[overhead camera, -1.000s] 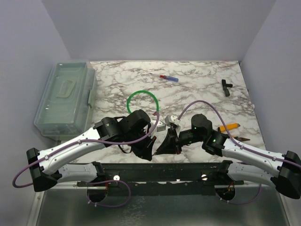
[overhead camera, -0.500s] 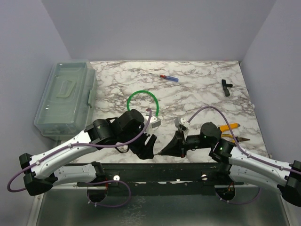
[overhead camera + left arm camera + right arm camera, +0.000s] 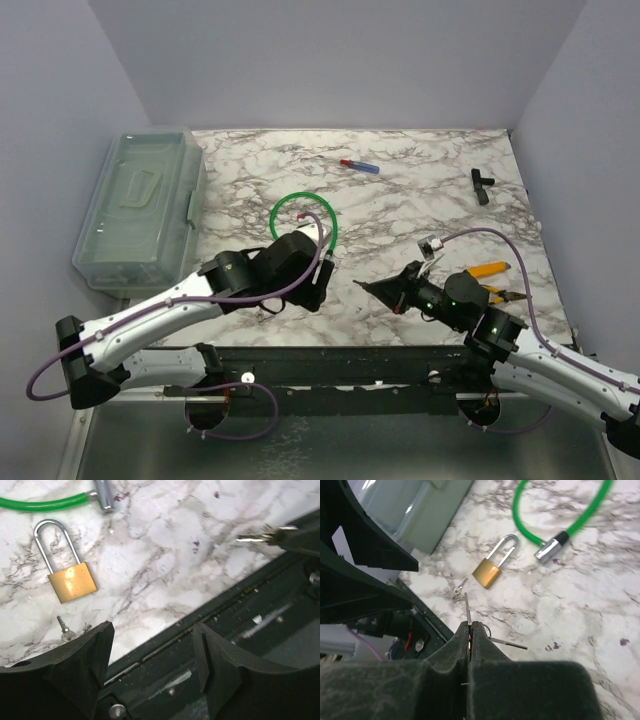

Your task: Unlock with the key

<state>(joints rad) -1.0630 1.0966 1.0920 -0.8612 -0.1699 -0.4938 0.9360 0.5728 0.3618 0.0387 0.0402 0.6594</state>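
Observation:
A brass padlock (image 3: 72, 582) lies flat on the marble, its steel shackle looking seated in the body; in the top view my left arm hides it. My left gripper (image 3: 152, 647) (image 3: 322, 285) hovers open just near of the padlock, nothing between its fingers (image 3: 85, 665). My right gripper (image 3: 471, 626) (image 3: 368, 287) is shut on a key (image 3: 468, 609), blade pointing toward the padlock (image 3: 487, 572) but well short of it. A second key (image 3: 509, 642) hangs off the same ring. The held key (image 3: 255, 536) shows at right in the left wrist view.
A green cable loop (image 3: 303, 215) with a metal end (image 3: 549, 550) lies just beyond the padlock. A small loose key (image 3: 64, 625) rests near the table's front edge. A clear plastic box (image 3: 140, 210) stands at left. Yellow-handled pliers (image 3: 490, 270), a red-blue screwdriver (image 3: 360, 166) and a black part (image 3: 482, 185) lie right and back.
My left gripper has opened and moved forward. The right gripper pulled away to the right with the key still in it. The two grippers, close together before, are now apart.

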